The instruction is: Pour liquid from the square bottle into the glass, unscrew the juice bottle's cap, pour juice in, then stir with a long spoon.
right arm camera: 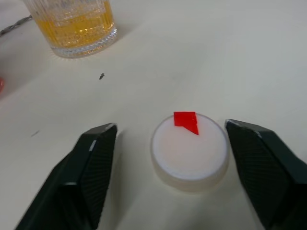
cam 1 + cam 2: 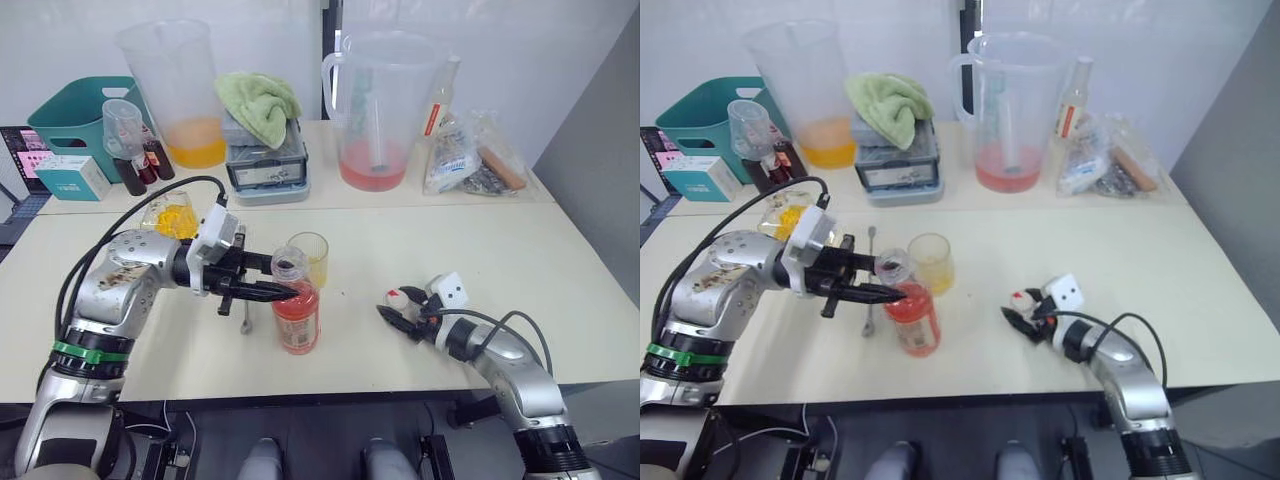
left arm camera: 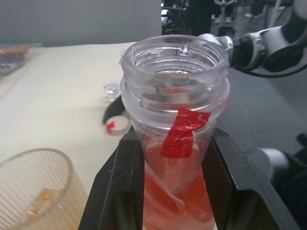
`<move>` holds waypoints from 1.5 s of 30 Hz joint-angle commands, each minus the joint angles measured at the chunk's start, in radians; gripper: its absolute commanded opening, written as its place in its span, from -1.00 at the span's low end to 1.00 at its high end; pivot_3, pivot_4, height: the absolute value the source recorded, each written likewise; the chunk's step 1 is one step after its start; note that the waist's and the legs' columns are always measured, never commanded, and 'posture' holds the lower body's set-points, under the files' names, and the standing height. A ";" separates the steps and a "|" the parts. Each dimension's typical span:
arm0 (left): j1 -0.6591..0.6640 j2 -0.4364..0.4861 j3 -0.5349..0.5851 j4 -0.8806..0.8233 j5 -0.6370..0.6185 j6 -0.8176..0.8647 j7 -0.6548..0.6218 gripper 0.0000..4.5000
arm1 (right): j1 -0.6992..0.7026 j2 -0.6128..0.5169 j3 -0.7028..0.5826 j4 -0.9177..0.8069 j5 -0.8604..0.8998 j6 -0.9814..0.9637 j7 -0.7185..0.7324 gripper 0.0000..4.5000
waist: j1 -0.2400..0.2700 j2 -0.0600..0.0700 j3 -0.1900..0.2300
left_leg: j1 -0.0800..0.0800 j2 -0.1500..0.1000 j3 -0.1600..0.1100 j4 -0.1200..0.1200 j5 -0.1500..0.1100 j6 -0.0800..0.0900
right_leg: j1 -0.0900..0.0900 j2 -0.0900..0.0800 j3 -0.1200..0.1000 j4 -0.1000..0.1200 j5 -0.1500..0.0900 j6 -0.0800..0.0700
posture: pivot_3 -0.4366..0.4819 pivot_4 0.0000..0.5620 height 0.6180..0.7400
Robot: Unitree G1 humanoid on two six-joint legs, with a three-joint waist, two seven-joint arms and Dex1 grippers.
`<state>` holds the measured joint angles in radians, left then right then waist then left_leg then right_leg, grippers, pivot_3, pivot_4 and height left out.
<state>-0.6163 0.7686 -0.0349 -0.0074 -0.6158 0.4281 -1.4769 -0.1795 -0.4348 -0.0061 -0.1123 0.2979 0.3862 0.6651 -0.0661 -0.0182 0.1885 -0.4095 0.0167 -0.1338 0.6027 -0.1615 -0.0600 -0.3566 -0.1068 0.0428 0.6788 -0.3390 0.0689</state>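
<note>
Even, bright overhead light; soft shadows under my arms. Juice bottle (image 3: 173, 143) neck sharp in my left wrist view, background blurred. No strong glare.

Open tabletop (image 2: 540, 270) stretches between the juice bottle (image 2: 296, 310), clamped in the left gripper (image 2: 278, 281), and the right gripper (image 2: 402, 309), whose fingers stand apart around the cap (image 1: 189, 149). The glass (image 2: 309, 258) crowds the bottle's far side; the long spoon (image 2: 870, 280) lies just left. Pitchers (image 2: 372, 110) line the far edge.
</note>
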 commanded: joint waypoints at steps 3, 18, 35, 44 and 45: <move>-0.052 0.075 0.112 -0.035 -0.080 0.061 -0.023 -0.41 | -0.074 -0.018 -0.036 -0.248 0.074 0.117 -0.044 0.98 | -0.001 0.000 0.002 | -0.006 0.000 0.000 0.000 0.000 0.000 | -0.006 0.000 0.000 0.001 0.000 0.000 | -0.05 -0.47 0.99; -0.293 0.064 0.087 0.332 0.219 -0.333 0.020 -0.41 | -0.219 0.043 0.036 -0.600 0.290 0.527 -0.241 0.98 | 0.009 -0.002 0.003 | -0.015 0.000 0.000 0.001 0.001 -0.001 | -0.015 0.000 -0.001 0.002 0.000 0.000 | -0.05 -0.47 0.99; -0.433 -0.197 -0.038 0.842 0.704 -1.254 0.516 -0.41 | -0.184 0.053 0.093 -0.640 0.264 0.540 -0.338 0.98 | 0.018 -0.003 0.003 | -0.017 -0.001 -0.001 0.004 0.001 -0.001 | -0.016 0.000 -0.001 0.003 0.000 0.000 | -0.05 -0.47 0.99; -0.485 -0.199 -0.097 1.014 0.845 -1.452 0.726 -0.41 | -0.179 0.075 0.089 -0.664 0.275 0.558 -0.389 0.98 | 0.014 -0.003 0.003 | -0.017 -0.001 -0.001 0.003 0.001 -0.001 | -0.016 0.000 -0.001 0.003 0.000 0.000 | -0.05 -0.47 0.99; -0.491 -0.199 -0.103 1.026 0.859 -1.466 0.746 -0.41 | -0.180 0.076 0.088 -0.665 0.277 0.560 -0.392 0.98 | 0.014 -0.003 0.003 | -0.017 -0.001 -0.001 0.003 0.001 -0.001 | -0.016 0.000 -0.001 0.003 0.000 0.000 | -0.05 -0.47 0.99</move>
<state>-1.0471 0.5553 -0.1567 1.0328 0.2451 -0.9861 -0.7997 -0.3537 -0.3660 0.1010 -0.7352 0.5639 0.9461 0.2796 -0.0526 -0.0213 0.1914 -0.4264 0.0153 -0.1346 0.6060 -0.1607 -0.0609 -0.3729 -0.1072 0.0418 0.6822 -0.3388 0.0689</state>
